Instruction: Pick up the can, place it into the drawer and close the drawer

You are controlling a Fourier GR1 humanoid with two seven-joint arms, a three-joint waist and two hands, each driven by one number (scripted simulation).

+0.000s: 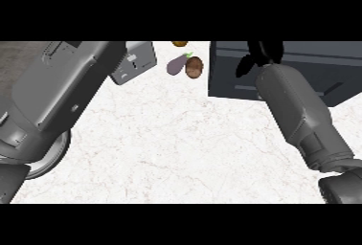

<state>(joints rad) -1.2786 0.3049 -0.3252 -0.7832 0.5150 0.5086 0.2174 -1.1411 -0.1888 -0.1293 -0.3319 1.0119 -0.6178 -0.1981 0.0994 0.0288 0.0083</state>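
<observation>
No can shows anywhere in the head view. At the upper right stands the dark grey drawer unit (230,81). My right forearm runs up from the lower right corner, and my right hand (259,56) hangs over the top of the unit. Its fingers are straight and point away from me, and its thumb sticks out to the left. Nothing shows in that hand. The picture's top edge cuts off its fingertips. My left forearm (63,91) fills the left side and leaves at the top. Its hand is out of sight.
A purple eggplant (175,65) and a brown potato-like thing (194,67) lie side by side at the top centre, left of the drawer unit. Another brown thing (179,43) peeks in above them. A light grey box (136,62) sits beside my left forearm.
</observation>
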